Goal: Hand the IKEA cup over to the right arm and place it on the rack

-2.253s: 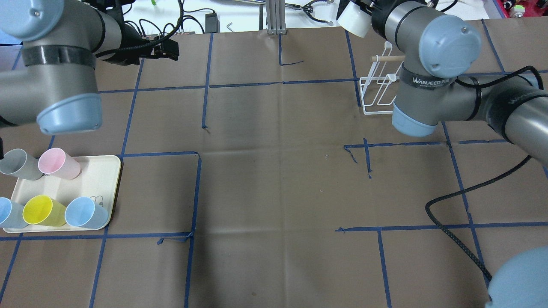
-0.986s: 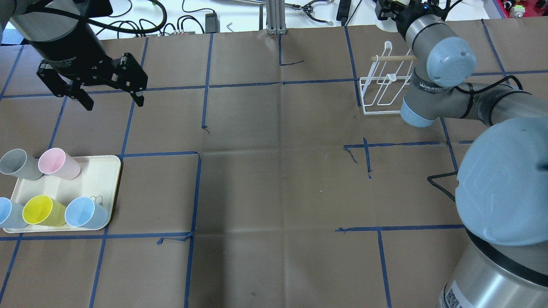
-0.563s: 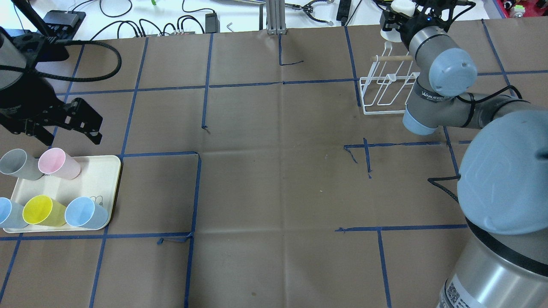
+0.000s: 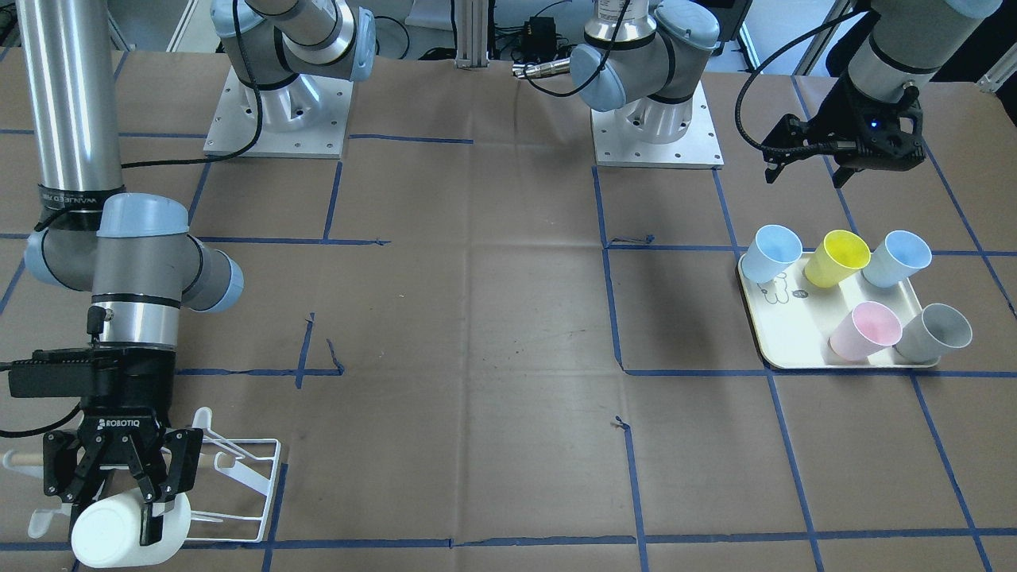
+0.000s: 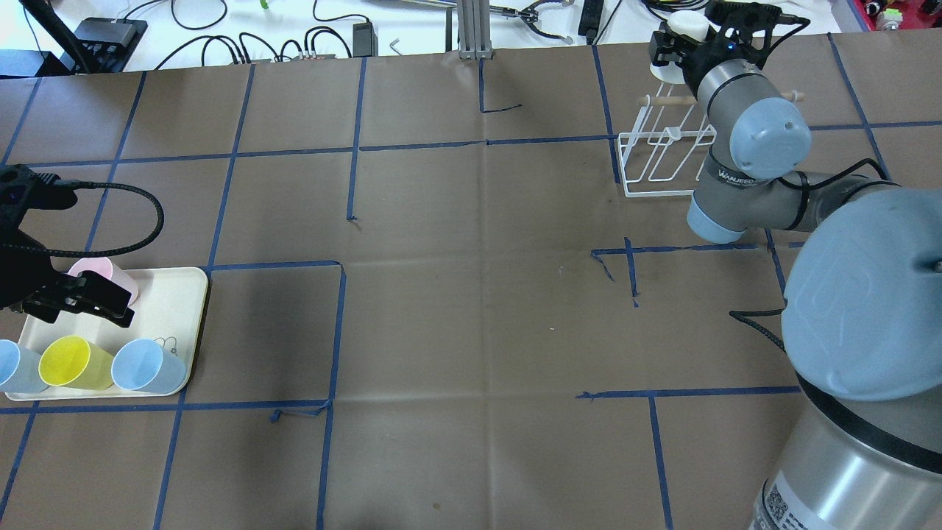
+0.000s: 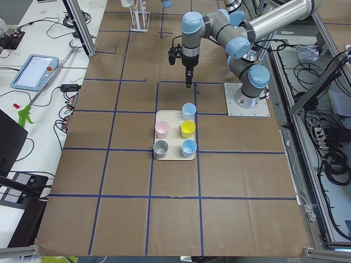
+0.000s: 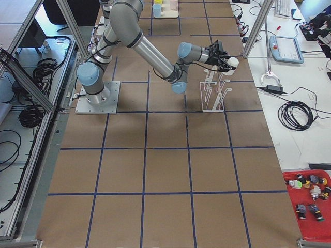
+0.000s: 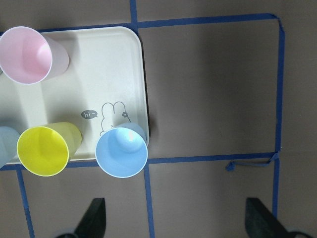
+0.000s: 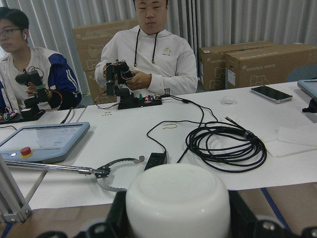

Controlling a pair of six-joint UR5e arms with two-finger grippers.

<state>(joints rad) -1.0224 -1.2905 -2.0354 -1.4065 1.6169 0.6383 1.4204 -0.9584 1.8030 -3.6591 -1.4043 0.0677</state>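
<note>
The bench point(image 5: 471, 309) is covered with matt, creased brown paper, lined with blue tape point(image 5: 356, 132). The white cup point(image 4: 103, 532) is moulded in smooth, faintly glossy plastic. The rack point(image 5: 657, 158) is formed of white-coated wire, crossed by a pale wooden rod point(image 5: 666, 99).

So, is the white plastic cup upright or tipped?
Tipped sideways: the white plastic cup in the right gripper shows its base outward.
</note>
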